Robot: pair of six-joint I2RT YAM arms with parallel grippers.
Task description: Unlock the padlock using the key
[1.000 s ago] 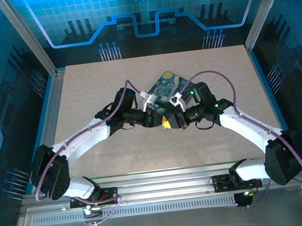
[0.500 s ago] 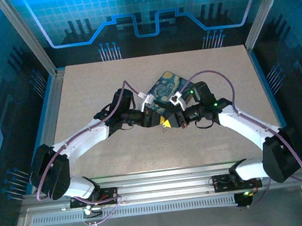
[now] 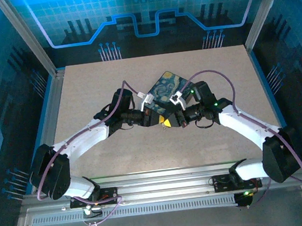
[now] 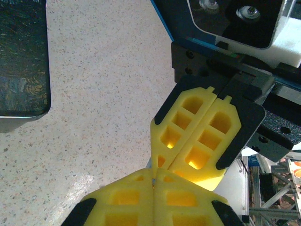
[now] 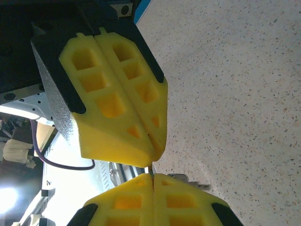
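Left hand (image 4: 154, 173) and right hand (image 5: 151, 178) both pressed shut, tip to tip, just on the near side of the painted box (image 3: 165, 85).
Yellow pads of each hand lie flat together along the seam, with no gap showing in either wrist view. The two sets of tips meet nose to nose above the speckled beige surface (image 3: 93, 87), off the box's near edge and not touching it. A pale sliver (image 5: 151, 168) bridges the seam where the tips meet, but it is too thin to say whether it is the key. Padlock: cannot make it out, so no brass or shackle to note. Box lid is dark with a blue-yellow swirl and lies flat, turned corner-on to the arms.
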